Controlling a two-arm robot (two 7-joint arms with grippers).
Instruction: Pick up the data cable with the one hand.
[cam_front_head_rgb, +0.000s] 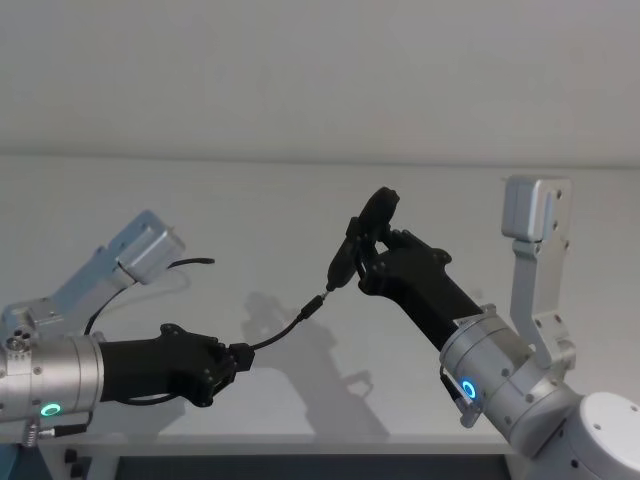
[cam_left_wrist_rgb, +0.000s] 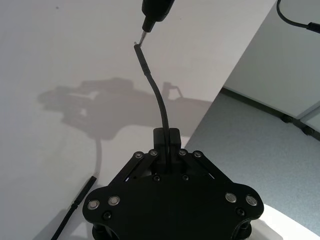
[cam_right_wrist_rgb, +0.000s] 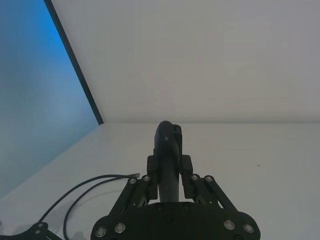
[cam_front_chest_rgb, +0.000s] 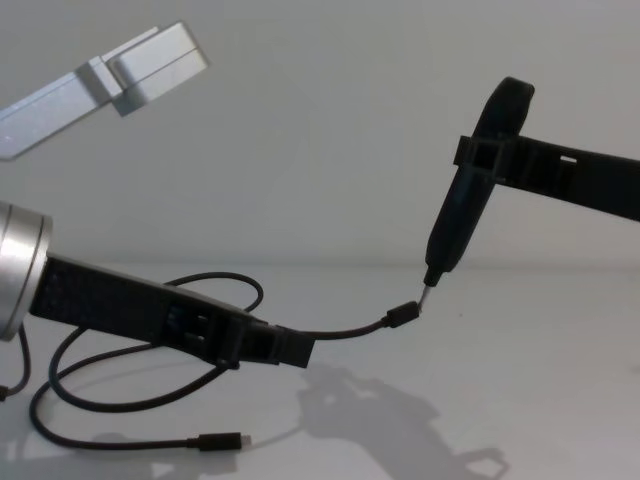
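chest view: data cable (cam_front_chest_rgb: 340, 328) held up off the white table (cam_front_chest_rgb: 520, 380) near one plug end, short free length arching stiffly forward to a slim plug (cam_front_chest_rgb: 402, 314), rest looping slack behind and below, second plug (cam_front_chest_rgb: 222, 440) lying flat on the surface. thin, black, round-sectioned, matte. judged light and limp over length yet springy across a short span; smooth jacket likely to slip under a loose pinch, small plugs likely to bend if levered. best taken on the jacket just behind a plug, as now, not on the plug itself.

left gripper (cam_front_chest_rgb: 288, 348) (green ring on its silver wrist in head view) closed tight on the cable, fingers (cam_left_wrist_rgb: 166, 145) pinching it with almost no gap, cable rising straight out between them in the left wrist view. low over the table's left half.

right gripper (cam_front_chest_rgb: 482, 155) raised to the right, clamped around a black pen-like tool (cam_front_chest_rgb: 462, 215), metal tip (cam_front_chest_rgb: 427, 290) angled down, just above the lifted plug, touching or barely apart, cannot tell which.

pick-up judged done, cable secure.
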